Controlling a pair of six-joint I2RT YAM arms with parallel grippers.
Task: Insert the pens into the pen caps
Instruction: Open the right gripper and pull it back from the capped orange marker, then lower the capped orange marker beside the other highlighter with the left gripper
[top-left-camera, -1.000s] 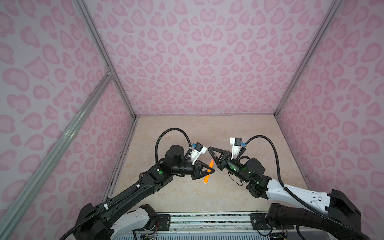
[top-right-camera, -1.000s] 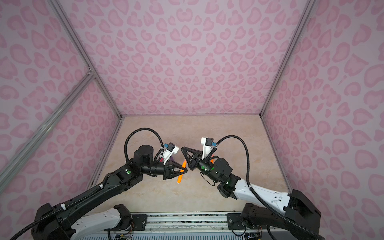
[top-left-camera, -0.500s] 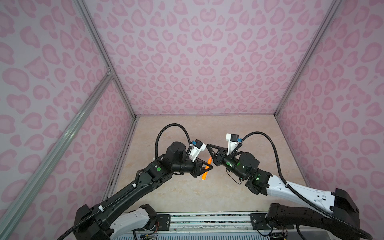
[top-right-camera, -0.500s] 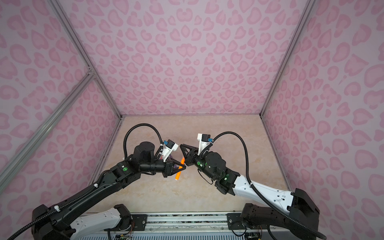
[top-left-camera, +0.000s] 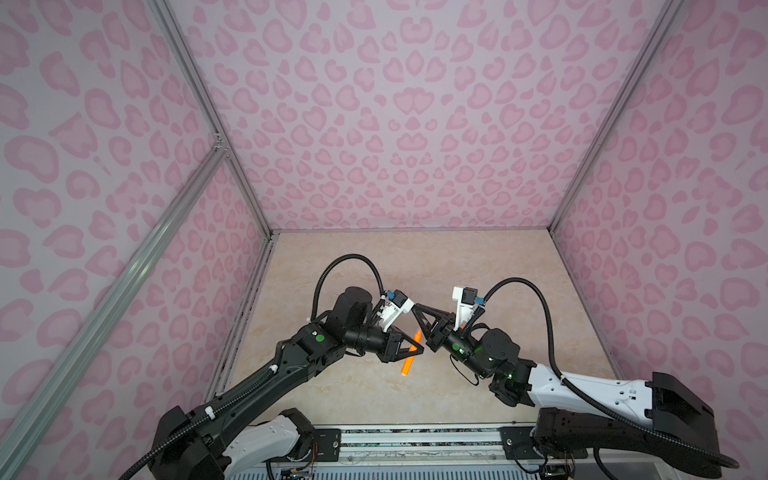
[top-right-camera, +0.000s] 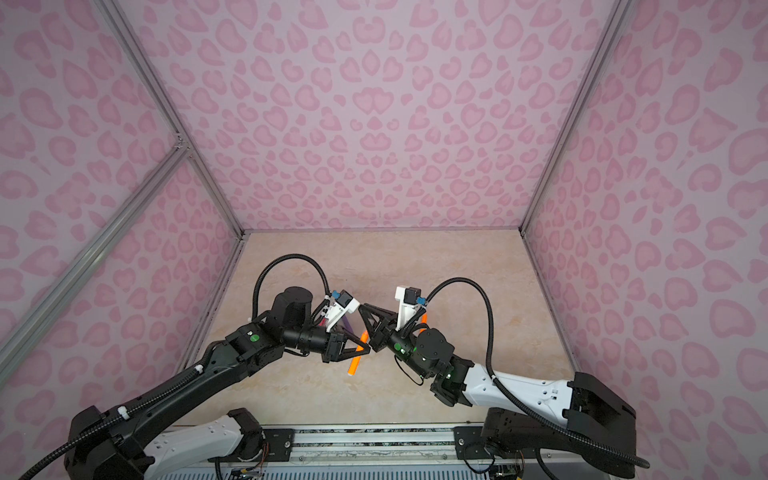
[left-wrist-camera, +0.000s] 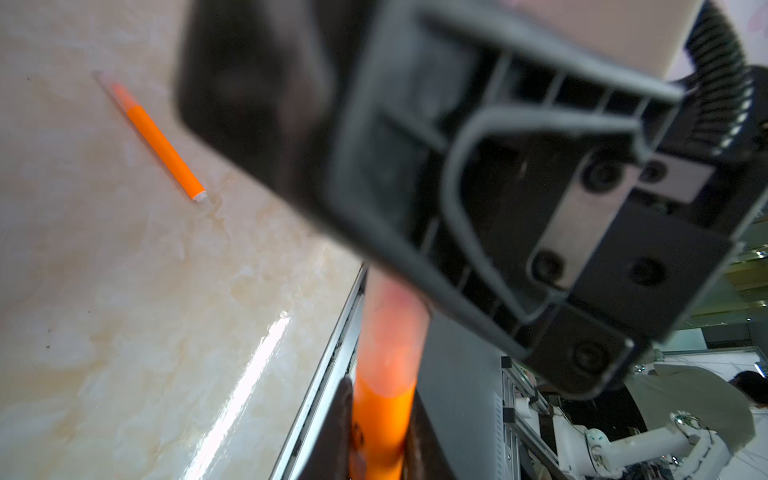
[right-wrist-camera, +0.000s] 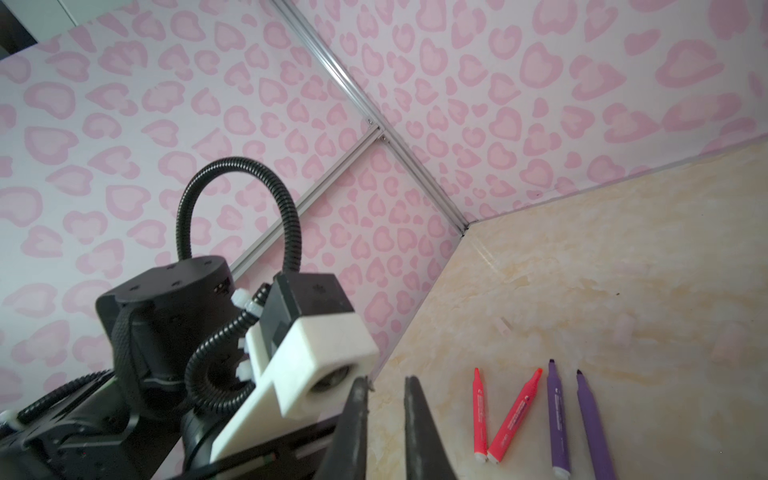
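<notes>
Status: left gripper (left-wrist-camera: 380, 453) is clamped on orange pen (left-wrist-camera: 384, 407) about mid-barrel, clear of the table (left-wrist-camera: 124, 332). The pen's tip end runs out of sight behind the right gripper (right-wrist-camera: 385, 399). Right jaws are nearly together with a slim gap, and I can't tell if a clear cap sits in it. Pen looks light, stiff and slick, so it may slide axially under push. A hold nearer the tip should cut wobble. Second orange pen (left-wrist-camera: 160, 139) lies on the table beyond. Farther out are pink-red pens (right-wrist-camera: 479, 415) and purple pens (right-wrist-camera: 556, 415), then loose pen caps (right-wrist-camera: 504, 325) — probably thin-walled, so pinch gently near the closed end.
</notes>
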